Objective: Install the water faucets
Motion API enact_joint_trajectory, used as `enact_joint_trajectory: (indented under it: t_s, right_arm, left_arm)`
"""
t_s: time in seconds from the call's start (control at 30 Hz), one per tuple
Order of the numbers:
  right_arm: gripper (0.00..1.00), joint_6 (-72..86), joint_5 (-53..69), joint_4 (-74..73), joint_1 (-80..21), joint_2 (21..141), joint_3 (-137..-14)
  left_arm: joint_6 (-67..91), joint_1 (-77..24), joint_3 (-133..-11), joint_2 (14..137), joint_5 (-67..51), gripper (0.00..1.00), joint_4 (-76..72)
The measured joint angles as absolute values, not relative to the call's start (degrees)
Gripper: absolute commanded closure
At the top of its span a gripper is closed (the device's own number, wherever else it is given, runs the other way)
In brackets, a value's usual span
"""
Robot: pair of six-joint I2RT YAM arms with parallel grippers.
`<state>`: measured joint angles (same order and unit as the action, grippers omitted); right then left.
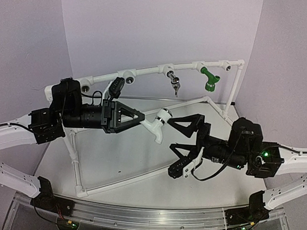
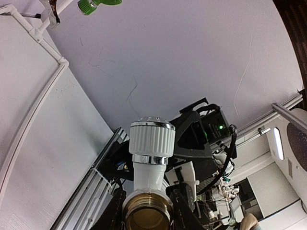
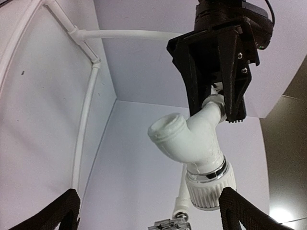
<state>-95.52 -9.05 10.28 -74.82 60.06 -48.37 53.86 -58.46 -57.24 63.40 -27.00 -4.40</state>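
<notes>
A white faucet (image 1: 158,126) with a ribbed knob (image 2: 152,139) hangs in mid-air over the table's middle. My left gripper (image 1: 142,117) is shut on its threaded brass end (image 2: 147,211). In the right wrist view the white faucet (image 3: 192,139) hangs from the left gripper (image 3: 216,52), spout mouth facing left. My right gripper (image 1: 173,144) stands open just right of it, and the knob sits beside one fingertip (image 3: 240,211). A green faucet (image 1: 210,79) and a chrome faucet (image 1: 174,81) hang from the white pipe frame (image 1: 145,72) at the back.
The pipe frame's top rail carries round sockets (image 1: 130,80) left of the chrome faucet and one near the right corner (image 1: 228,67). Its lower pipes (image 1: 76,163) run along the table's left and front. A metal rail (image 1: 150,216) borders the near edge.
</notes>
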Motion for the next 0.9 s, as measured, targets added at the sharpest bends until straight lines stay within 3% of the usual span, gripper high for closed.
enact_joint_trajectory:
  t_s: [0.3, 0.53, 0.9]
  right_arm:
    - [0.36, -105.2, -9.6, 33.2, -77.1, 64.1, -44.2]
    - [0.57, -111.8, -8.7, 36.6, -77.1, 68.0, -44.5]
    - [0.76, -114.3, -7.7, 38.1, -77.1, 70.8, -46.6]
  left_arm:
    - [59.7, -58.5, -56.9, 65.8, -27.8, 1.00, -9.2]
    - [62.0, -58.5, -56.9, 67.7, -30.1, 1.00, -10.6]
    - [64.2, -58.5, -56.9, 68.0, -32.1, 1.00, -13.1]
